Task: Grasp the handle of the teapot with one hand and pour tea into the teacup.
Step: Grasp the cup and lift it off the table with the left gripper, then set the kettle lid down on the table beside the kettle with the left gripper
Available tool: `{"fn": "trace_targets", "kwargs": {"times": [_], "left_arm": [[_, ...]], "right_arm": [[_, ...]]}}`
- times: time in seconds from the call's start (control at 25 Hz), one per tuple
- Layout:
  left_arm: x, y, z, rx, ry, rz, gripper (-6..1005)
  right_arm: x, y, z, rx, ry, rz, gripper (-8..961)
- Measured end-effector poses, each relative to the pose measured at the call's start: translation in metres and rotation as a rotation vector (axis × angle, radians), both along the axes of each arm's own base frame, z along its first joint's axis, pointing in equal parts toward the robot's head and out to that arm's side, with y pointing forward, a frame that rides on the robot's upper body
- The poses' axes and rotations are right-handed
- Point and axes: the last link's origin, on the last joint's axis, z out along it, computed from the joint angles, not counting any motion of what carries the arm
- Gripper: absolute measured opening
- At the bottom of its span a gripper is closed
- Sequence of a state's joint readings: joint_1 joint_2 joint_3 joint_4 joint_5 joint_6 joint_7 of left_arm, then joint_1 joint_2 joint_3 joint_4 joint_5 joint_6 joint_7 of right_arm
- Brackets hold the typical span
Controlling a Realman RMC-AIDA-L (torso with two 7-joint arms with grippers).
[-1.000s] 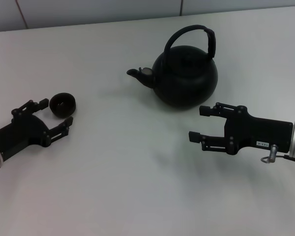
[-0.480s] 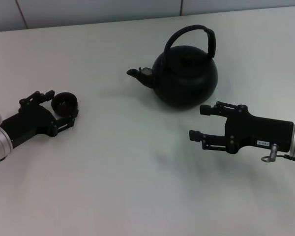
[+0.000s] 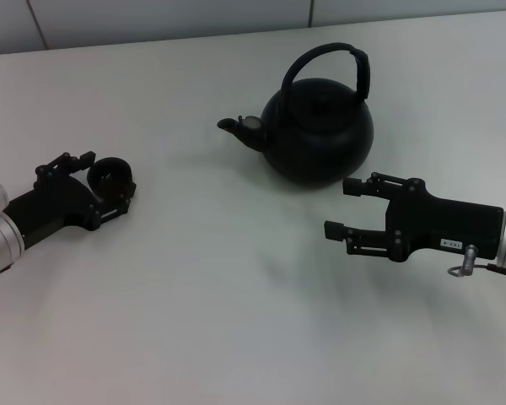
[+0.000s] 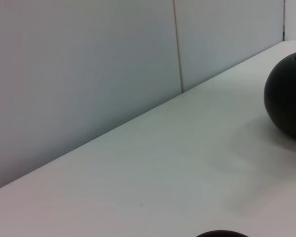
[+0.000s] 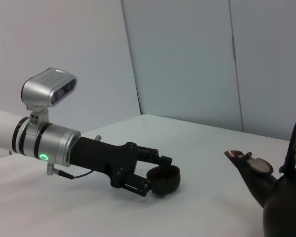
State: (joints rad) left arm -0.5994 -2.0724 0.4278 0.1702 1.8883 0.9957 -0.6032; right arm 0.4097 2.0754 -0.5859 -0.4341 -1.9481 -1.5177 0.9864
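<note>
Teapot [image 3: 319,131] is sitting upright on the white tabletop [image 3: 236,278], toward the far edge and right of centre. Its stubby spout [image 3: 233,126] is pointing toward the left edge. The handle [image 3: 327,67] is standing arched over the lid, thicker on its right side, with nothing touching it. In the right wrist view the spout [image 5: 240,159] and part of the body [image 5: 286,210] are showing.

Right gripper [image 3: 347,209] is hovering near the right edge, just in front of the teapot and apart from it. Its fingers are spread, with nothing between them, pointing toward the left edge.

Left gripper [image 3: 105,181] is lying near the left edge, well apart from the teapot. Its fingers are closing around the teacup [image 3: 111,176], one on the far side of the cup and one on the near side; both look to be touching its wall. The right wrist view is confirming this: the left gripper [image 5: 160,177] is clasping the teacup [image 5: 164,178], which is standing upright at tabletop level. A green light [image 5: 42,157] is glowing on the left arm's silver wrist.

The teacup is the smallest item. In the left wrist view only its rim [image 4: 222,234] is peeking in, with the teapot [image 4: 287,101] beyond.
</note>
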Motion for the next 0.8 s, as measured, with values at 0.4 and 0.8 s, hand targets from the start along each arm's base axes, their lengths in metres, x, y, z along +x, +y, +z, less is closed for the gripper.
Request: {"fn": "trace_targets", "kwargs": {"times": [0.4,0.8], "left_arm": [[0.0,0.002,0.0,0.0,0.007,0.005,759],[0.031,0.001,-0.016,-0.094,-0.035,-0.125,700]], "right_arm": [[0.0,0.0,0.0,0.0,0.001,0.0,784],[0.0,0.0,0.001,0.009,0.004,-0.004,784]]}}
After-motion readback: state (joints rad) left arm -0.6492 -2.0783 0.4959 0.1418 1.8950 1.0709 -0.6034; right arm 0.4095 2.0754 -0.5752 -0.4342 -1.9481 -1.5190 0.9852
